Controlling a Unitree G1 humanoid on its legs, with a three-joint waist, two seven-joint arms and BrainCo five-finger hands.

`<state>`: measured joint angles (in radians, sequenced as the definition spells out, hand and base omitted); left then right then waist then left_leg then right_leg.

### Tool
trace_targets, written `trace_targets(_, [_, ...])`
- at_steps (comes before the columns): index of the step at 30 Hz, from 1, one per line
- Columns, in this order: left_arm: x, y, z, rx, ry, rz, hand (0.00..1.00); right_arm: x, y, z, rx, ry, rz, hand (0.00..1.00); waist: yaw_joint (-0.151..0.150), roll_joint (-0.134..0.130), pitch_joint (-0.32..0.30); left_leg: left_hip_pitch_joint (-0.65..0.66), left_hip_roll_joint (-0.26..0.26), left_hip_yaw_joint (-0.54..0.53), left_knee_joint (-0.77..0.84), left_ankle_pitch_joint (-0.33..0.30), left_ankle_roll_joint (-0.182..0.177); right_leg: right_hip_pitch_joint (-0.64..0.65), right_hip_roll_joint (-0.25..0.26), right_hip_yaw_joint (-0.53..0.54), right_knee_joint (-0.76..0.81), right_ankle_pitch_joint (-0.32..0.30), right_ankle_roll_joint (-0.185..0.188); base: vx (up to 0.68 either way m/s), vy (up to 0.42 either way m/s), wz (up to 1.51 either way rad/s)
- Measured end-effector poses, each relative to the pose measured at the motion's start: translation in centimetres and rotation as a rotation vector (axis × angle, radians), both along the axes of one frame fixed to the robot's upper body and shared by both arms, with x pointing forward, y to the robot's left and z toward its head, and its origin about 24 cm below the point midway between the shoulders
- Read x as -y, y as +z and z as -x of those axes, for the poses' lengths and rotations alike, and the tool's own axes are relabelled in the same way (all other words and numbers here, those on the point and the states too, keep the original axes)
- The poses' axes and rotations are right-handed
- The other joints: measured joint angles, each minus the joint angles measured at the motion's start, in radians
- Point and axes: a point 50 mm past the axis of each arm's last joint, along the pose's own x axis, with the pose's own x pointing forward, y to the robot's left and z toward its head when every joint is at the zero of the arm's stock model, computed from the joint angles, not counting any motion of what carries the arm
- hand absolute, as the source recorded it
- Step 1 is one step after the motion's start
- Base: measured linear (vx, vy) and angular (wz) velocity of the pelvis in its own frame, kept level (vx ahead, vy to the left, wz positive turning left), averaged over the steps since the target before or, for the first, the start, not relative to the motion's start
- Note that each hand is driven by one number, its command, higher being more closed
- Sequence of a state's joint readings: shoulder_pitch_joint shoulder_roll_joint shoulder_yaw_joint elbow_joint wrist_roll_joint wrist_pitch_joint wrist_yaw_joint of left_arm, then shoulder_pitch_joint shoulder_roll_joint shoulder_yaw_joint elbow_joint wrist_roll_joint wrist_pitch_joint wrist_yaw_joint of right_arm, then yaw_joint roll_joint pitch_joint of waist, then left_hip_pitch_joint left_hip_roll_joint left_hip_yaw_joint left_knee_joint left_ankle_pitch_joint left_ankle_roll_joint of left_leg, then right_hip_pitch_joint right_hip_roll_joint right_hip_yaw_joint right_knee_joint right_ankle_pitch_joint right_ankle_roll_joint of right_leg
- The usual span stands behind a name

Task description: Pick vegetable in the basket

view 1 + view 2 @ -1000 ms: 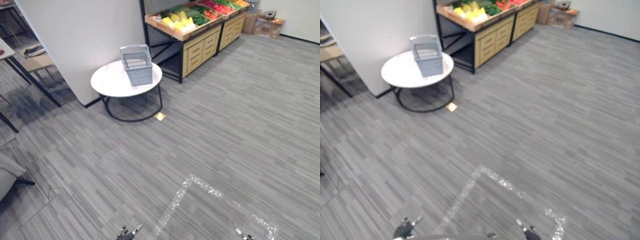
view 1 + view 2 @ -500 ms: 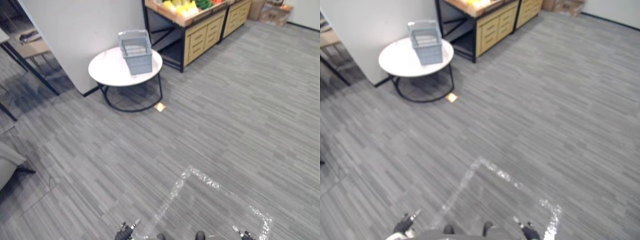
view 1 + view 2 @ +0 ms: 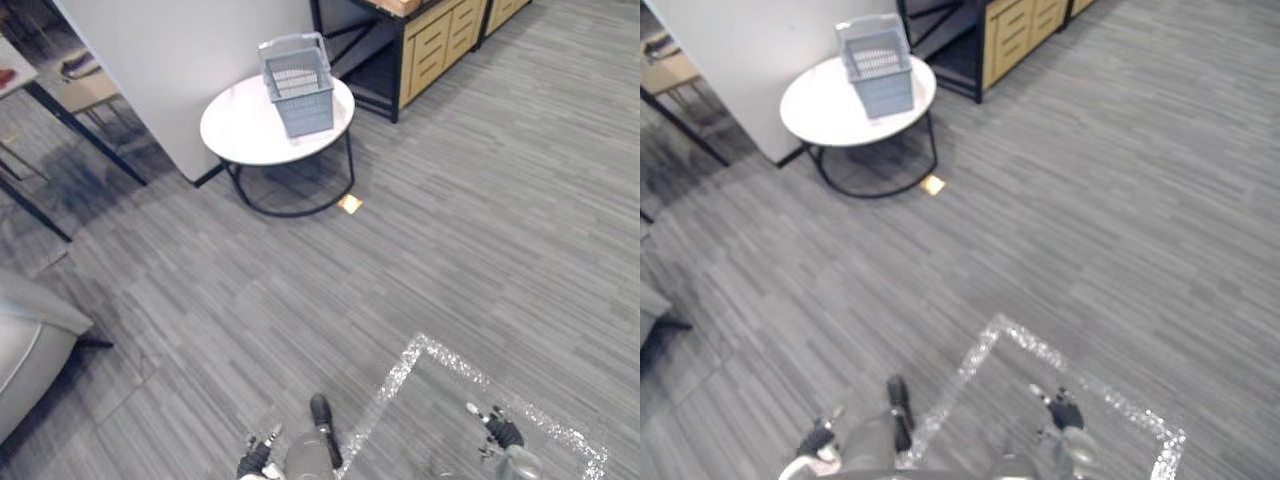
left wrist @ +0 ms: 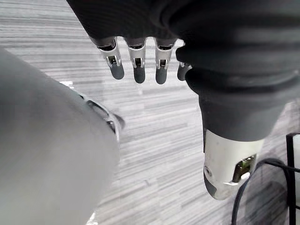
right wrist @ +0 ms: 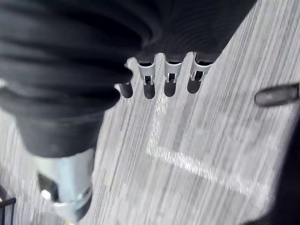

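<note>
Sitting well beyond left hand [image 3: 253, 463]: basket [image 3: 308, 112]

Head eyes down, sharing basket [image 3: 298, 85]; wrist cams floorward

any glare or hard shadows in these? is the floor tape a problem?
Left eye view: even light; the white table top is bright, and the grey basket stands out against it; soft shadow on the carpet beneath. The silver floor tape glints in patches. Right wrist view: the tape shines bright past the right hand.
</note>
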<state>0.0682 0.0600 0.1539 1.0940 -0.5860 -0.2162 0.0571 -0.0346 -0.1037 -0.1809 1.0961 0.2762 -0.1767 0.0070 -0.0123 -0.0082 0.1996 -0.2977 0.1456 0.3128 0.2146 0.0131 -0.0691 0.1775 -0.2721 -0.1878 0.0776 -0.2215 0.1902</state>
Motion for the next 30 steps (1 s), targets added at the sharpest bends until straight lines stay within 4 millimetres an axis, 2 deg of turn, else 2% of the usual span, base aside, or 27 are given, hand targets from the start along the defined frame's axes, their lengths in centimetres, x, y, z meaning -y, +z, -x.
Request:
trace_targets(1, [-0.6, 0.1, -0.2, 0.002, -0.002, -0.018, 0.00, -0.5, -0.1, 0.1, -0.001, 0.004, -0.018, 0.00, -0.008, -0.014, -0.004, 0.005, -0.029, 0.011, 0.025, -0.026, 0.016, -0.030, -0.034, 0.029, 0.056, 0.030, 0.020, 0.50, 0.267, -0.02])
trace_targets(2, [-0.7, 0.1, -0.2, 0.000, -0.001, -0.021, 0.00, -0.5, -0.2, 0.4, -0.006, 0.003, -0.023, 0.00, -0.009, -0.016, -0.004, 0.014, -0.038, 0.016, 0.031, -0.037, 0.030, -0.040, -0.045, 0.047, 0.093, 0.045, 0.020, 0.49, 0.282, -0.04])
trace_targets(3, [-0.6, 0.0, 0.2, -0.016, -0.004, -0.020, 0.00, -0.5, -0.5, 1.2, -0.022, -0.007, -0.033, 0.00, -0.008, -0.015, -0.005, 0.054, -0.049, 0.037, 0.028, -0.060, 0.054, -0.074, -0.062, 0.089, 0.203, 0.089, 0.012, 0.48, 0.262, -0.10])
trace_targets(5, [-0.5, -0.2, 1.1, -0.044, -0.006, -0.018, 0.00, -0.4, -1.0, 2.9, -0.060, -0.032, -0.042, 0.00, -0.015, -0.014, -0.005, 0.142, -0.068, 0.038, 0.003, -0.097, 0.057, -0.145, -0.078, 0.112, 0.427, 0.231, -0.016, 0.47, 0.259, -0.11])
trace_targets(6, [-0.5, -0.3, 1.4, -0.055, -0.015, -0.018, 0.00, -0.3, -1.3, 4.1, -0.082, -0.068, -0.054, 0.00, -0.016, -0.011, -0.009, 0.224, -0.067, 0.045, -0.043, -0.121, 0.062, -0.211, -0.092, 0.121, 0.590, 0.371, -0.047, 0.46, 0.219, -0.09])
trace_targets(7, [-0.4, -0.3, 1.5, -0.059, -0.038, -0.027, 0.00, -0.2, -1.4, 4.6, -0.091, -0.087, -0.052, 0.00, -0.021, -0.023, -0.010, 0.292, -0.083, 0.060, -0.078, -0.140, 0.071, -0.290, -0.113, 0.126, 0.776, 0.373, -0.059, 0.46, 0.186, -0.06])
trace_targets(8, [-0.7, -0.2, 1.3, -0.058, -0.054, -0.038, 0.00, -0.1, -1.4, 4.8, -0.094, -0.093, -0.055, 0.00, -0.025, -0.035, -0.008, 0.323, -0.090, 0.061, -0.089, -0.145, 0.075, -0.331, -0.117, 0.122, 0.863, 0.343, -0.075, 0.45, 0.118, 0.03])
trace_targets(9, [-0.7, -0.1, 1.0, -0.054, -0.081, -0.050, 0.00, 0.0, -1.5, 5.1, -0.100, -0.108, -0.057, 0.00, -0.031, -0.036, -0.005, 0.383, -0.091, 0.060, -0.113, -0.150, 0.078, -0.391, -0.095, 0.107, 0.967, 0.260, -0.074, 0.44, 0.069, 0.05])
trace_targets(10, [-0.6, -0.1, 0.6, -0.048, -0.104, -0.057, 0.00, 0.1, -1.5, 5.3, -0.102, -0.124, -0.060, 0.00, -0.041, -0.024, 0.001, 0.437, -0.079, 0.061, -0.131, -0.150, 0.078, -0.437, -0.058, 0.063, 0.999, 0.171, -0.088, 0.51, 0.031, 0.06])
trace_targets(12, [-0.5, 0.2, -0.3, -0.018, -0.108, -0.059, 0.00, 0.2, -1.6, 5.7, -0.107, -0.140, -0.064, 0.00, -0.056, -0.009, 0.009, 0.494, -0.059, 0.061, -0.133, -0.150, 0.078, -0.485, -0.009, -0.033, 0.914, 0.080, -0.126, 0.46, -0.068, 0.15])
trace_targets(13, [-0.5, 0.4, -0.8, 0.005, -0.102, -0.060, 0.00, 0.2, -1.6, 6.2, -0.112, -0.159, -0.070, 0.00, -0.069, -0.006, 0.009, 0.515, -0.051, 0.057, -0.134, -0.151, 0.078, -0.507, 0.013, -0.092, 0.789, 0.069, -0.144, 0.36, -0.136, 0.33])
trace_targets(14, [-0.5, 0.5, -1.1, 0.018, -0.096, -0.060, 0.00, 0.2, -1.7, 6.3, -0.113, -0.166, -0.072, 0.00, -0.073, -0.006, 0.009, 0.527, -0.048, 0.058, -0.135, -0.152, 0.075, -0.513, 0.024, -0.114, 0.714, 0.070, -0.145, 0.38, -0.211, 0.47])
trace_targets(15, [-0.2, 0.7, -1.7, 0.045, -0.079, -0.049, 0.00, 0.2, -1.8, 7.2, -0.133, -0.175, -0.074, 0.00, -0.070, -0.006, 0.008, 0.552, -0.045, 0.060, -0.149, -0.161, 0.060, -0.525, 0.041, -0.128, 0.544, 0.080, -0.140, 0.33, -0.214, 0.34])
trace_targets(16, [-0.1, 0.7, -1.8, 0.050, -0.075, -0.047, 0.00, 0.2, -1.8, 7.4, -0.137, -0.177, -0.075, 0.00, -0.070, -0.005, 0.008, 0.556, -0.043, 0.060, -0.150, -0.165, 0.055, -0.525, 0.043, -0.129, 0.518, 0.083, -0.136, 0.53, -0.351, 0.71])
trace_targets(17, [0.8, 1.0, -2.7, 0.090, -0.043, -0.018, 0.00, 0.4, -2.0, 8.9, -0.172, -0.191, -0.075, 0.00, -0.072, 0.003, 0.007, 0.612, -0.027, 0.063, -0.185, -0.237, -0.050, -0.503, 0.072, -0.104, 0.231, 0.270, -0.182, 0.45, -0.277, 0.37])
trace_targets(18, [1.9, 0.7, -2.5, 0.079, -0.030, 0.015, 0.00, 0.8, -1.9, 8.3, -0.162, -0.193, -0.069, 0.00, -0.059, 0.041, 0.013, 0.621, 0.005, 0.078, -0.204, -0.246, -0.065, -0.503, 0.115, -0.120, 0.224, 0.265, -0.171, 0.43, -0.244, 0.21])
trace_targets(19, [2.3, 0.6, -2.5, 0.080, -0.025, 0.028, 0.00, 0.8, -1.8, 7.7, -0.142, -0.206, -0.071, 0.00, -0.052, 0.057, 0.007, 0.617, 0.014, 0.093, -0.212, -0.235, -0.063, -0.509, 0.128, -0.118, 0.234, 0.257, -0.184, 0.30, -0.192, -0.30])
trace_targets(20, [2.8, 0.7, -2.8, 0.089, -0.019, 0.042, 0.00, 0.6, -1.5, 6.3, -0.102, -0.215, -0.081, 0.00, -0.063, 0.036, 0.023, 0.642, 0.009, 0.112, -0.211, -0.198, -0.063, -0.538, 0.114, -0.102, 0.340, 0.179, -0.185, 0.27, -0.204, -0.10])
trace_targets(21, [3.1, 0.7, -2.9, 0.092, -0.008, 0.052, 0.00, 0.4, -1.5, 6.3, -0.098, -0.218, -0.085, 0.00, -0.064, 0.030, 0.023, 0.667, 0.010, 0.115, -0.212, -0.181, -0.075, -0.536, 0.104, -0.102, 0.399, 0.124, -0.189, 0.28, -0.265, 0.03])
trace_targets(22, [3.4, 0.6, -2.8, 0.089, 0.002, 0.062, 0.00, 0.3, -1.5, 6.3, -0.096, -0.217, -0.087, 0.00, -0.065, 0.018, 0.017, 0.683, 0.012, 0.113, -0.210, -0.164, -0.081, -0.534, 0.100, -0.102, 0.438, 0.078, -0.190, 0.18, -0.178, 0.04])
trace_targets(23, [3.6, 0.6, -2.7, 0.086, 0.010, 0.068, 0.00, 0.1, -1.6, 6.4, -0.098, -0.218, -0.090, 0.00, -0.065, 0.014, 0.015, 0.692, 0.015, 0.113, -0.209, -0.150, -0.080, -0.525, 0.100, -0.105, 0.449, 0.059, -0.196, 0.22, -0.200, 0.07])
trace_targets(24, [3.7, 0.5, -2.5, 0.080, 0.020, 0.076, 0.00, -0.1, -1.6, 6.5, -0.097, -0.227, -0.095, 0.00, -0.066, 0.011, 0.013, 0.699, 0.028, 0.110, -0.182, -0.120, -0.060, -0.489, 0.107, -0.115, 0.436, 0.044, -0.199, 0.19, -0.185, 0.08])
trace_targets(26, [3.5, 0.4, -2.2, 0.073, 0.040, 0.076, 0.00, 0.2, -1.6, 6.6, -0.096, -0.241, -0.092, 0.00, -0.067, 0.022, 0.007, 0.652, 0.068, 0.095, -0.068, -0.114, -0.064, -0.447, 0.131, -0.132, 0.379, 0.045, -0.197, 0.14, -0.177, 0.09])
trace_targets(27, [3.4, 0.4, -2.1, 0.070, 0.056, 0.073, 0.00, 0.4, -1.5, 6.8, -0.101, -0.239, -0.083, 0.00, -0.067, 0.031, 0.001, 0.572, 0.114, 0.046, 0.079, -0.090, -0.085, -0.406, 0.152, -0.146, 0.314, 0.055, -0.184, 0.14, -0.153, 0.17])
trace_targets(28, [3.3, 0.5, -2.1, 0.074, 0.061, 0.069, 0.00, 0.7, -1.5, 7.0, -0.106, -0.233, -0.073, 0.00, -0.066, 0.035, -0.005, 0.478, 0.145, -0.031, 0.246, -0.030, -0.119, -0.366, 0.166, -0.155, 0.257, 0.061, -0.175, 0.15, -0.137, 0.20])
trace_targets(29, [3.2, 0.5, -2.2, 0.080, 0.063, 0.066, 0.00, 0.8, -1.5, 7.0, -0.107, -0.233, -0.069, 0.00, -0.067, 0.035, -0.005, 0.439, 0.155, -0.058, 0.315, 0.015, -0.128, -0.349, 0.169, -0.158, 0.242, 0.062, -0.173, 0.19, -0.107, 0.09])
trace_targets(30, [2.9, 0.6, -2.4, 0.089, 0.065, 0.058, 0.00, 1.3, -1.4, 7.2, -0.113, -0.228, -0.055, 0.00, -0.063, 0.037, -0.005, 0.398, 0.172, -0.077, 0.413, 0.116, -0.131, -0.312, 0.174, -0.157, 0.226, 0.063, -0.172, 0.28, -0.107, -0.09])
